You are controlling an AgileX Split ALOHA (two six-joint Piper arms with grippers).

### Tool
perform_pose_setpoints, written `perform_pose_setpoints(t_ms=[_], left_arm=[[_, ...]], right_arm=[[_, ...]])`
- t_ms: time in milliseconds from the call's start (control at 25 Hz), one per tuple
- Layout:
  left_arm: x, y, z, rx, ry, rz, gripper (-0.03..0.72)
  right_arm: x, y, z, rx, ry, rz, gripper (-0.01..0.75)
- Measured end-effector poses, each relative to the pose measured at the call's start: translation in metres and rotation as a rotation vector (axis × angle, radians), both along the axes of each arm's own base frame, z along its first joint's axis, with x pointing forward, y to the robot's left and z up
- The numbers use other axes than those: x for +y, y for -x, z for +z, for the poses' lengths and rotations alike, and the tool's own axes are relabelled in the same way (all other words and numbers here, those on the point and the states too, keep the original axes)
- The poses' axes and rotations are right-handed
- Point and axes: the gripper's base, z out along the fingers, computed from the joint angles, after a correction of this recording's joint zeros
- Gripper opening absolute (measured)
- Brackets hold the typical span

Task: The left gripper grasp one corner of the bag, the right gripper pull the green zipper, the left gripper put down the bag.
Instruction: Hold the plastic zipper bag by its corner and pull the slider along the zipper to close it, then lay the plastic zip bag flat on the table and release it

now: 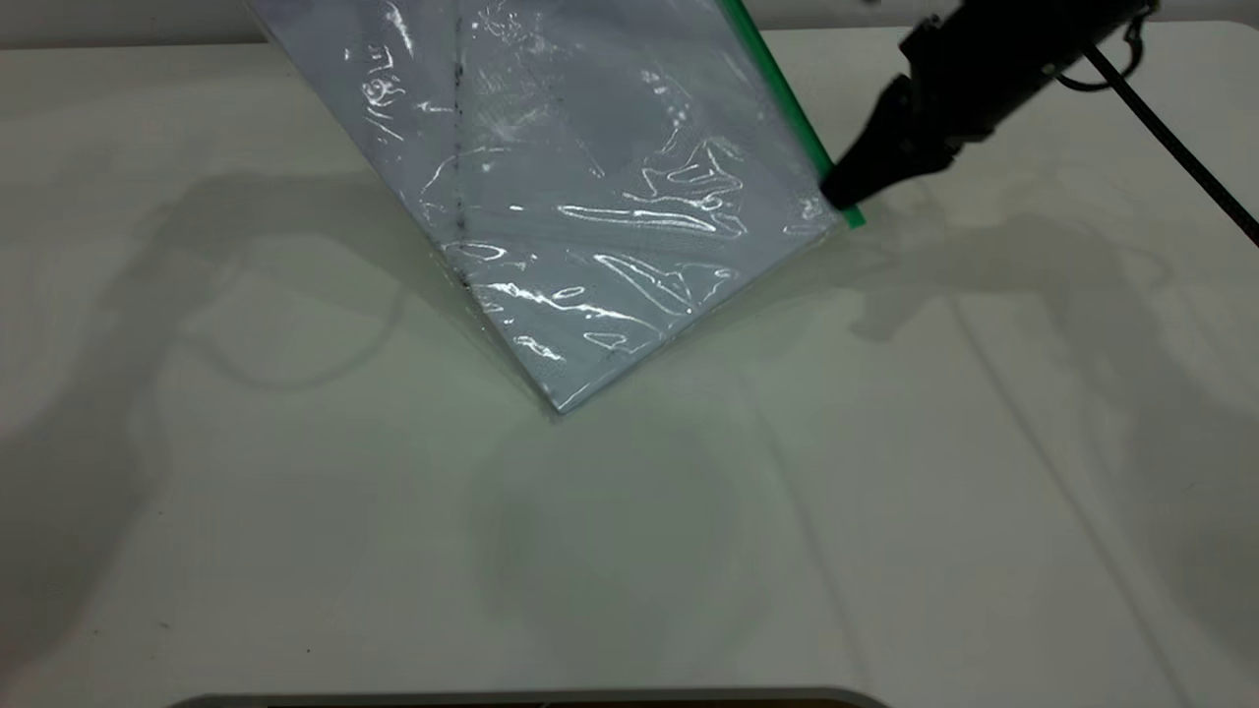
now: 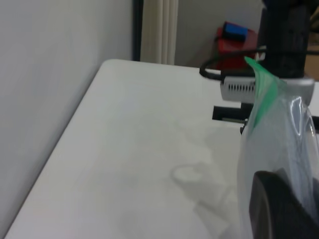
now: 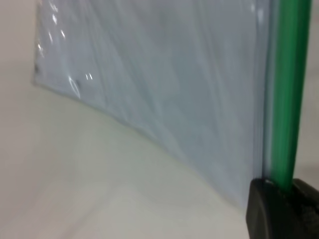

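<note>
The clear crinkly bag (image 1: 590, 197) with white paper inside hangs tilted above the table, its lowest corner (image 1: 558, 401) near or on the table. Its top runs out of the exterior view. The green zipper (image 1: 787, 108) runs along its right edge. My right gripper (image 1: 844, 197) is shut on the lower end of the green zipper; in the right wrist view its fingers (image 3: 284, 209) clamp the green strip (image 3: 286, 89). My left gripper is out of the exterior view; in the left wrist view one black finger (image 2: 279, 206) presses on the bag (image 2: 284, 134) near its green-edged corner (image 2: 261, 79).
The white table (image 1: 295, 511) spreads around the bag. A black cable (image 1: 1170, 138) trails from the right arm at the back right. A grey edge (image 1: 531, 698) lies along the front. A wall (image 2: 45, 99) and a red object (image 2: 234, 42) lie beyond the table.
</note>
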Motion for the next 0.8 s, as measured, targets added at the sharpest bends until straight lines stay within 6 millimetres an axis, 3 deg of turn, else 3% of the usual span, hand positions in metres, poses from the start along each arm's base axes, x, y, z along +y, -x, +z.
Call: perform_pose_setpoints(t_ms=[320, 440, 600, 800], left_arm=[[0.000, 0.001, -0.001, 0.007, -0.006, -0.007, 0.053], [0.001, 0.002, -0.003, 0.043, -0.039, -0.012, 0.053], [0.006, 0.006, -0.007, 0.119, -0.143, -0.023, 0.053], [0.005, 0.012, -0.024, 0.232, -0.288, -0.038, 0.053]], right_arm=[[-0.006, 0.000, -0.002, 0.063, 0.001, -0.064, 0.038], [-0.005, -0.002, 0.002, 0.057, -0.018, -0.096, 0.073], [-0.007, -0.009, 0.020, -0.019, -0.065, -0.119, 0.222], [-0.002, -0.019, 0.077, -0.152, -0.181, -0.180, 0.465]])
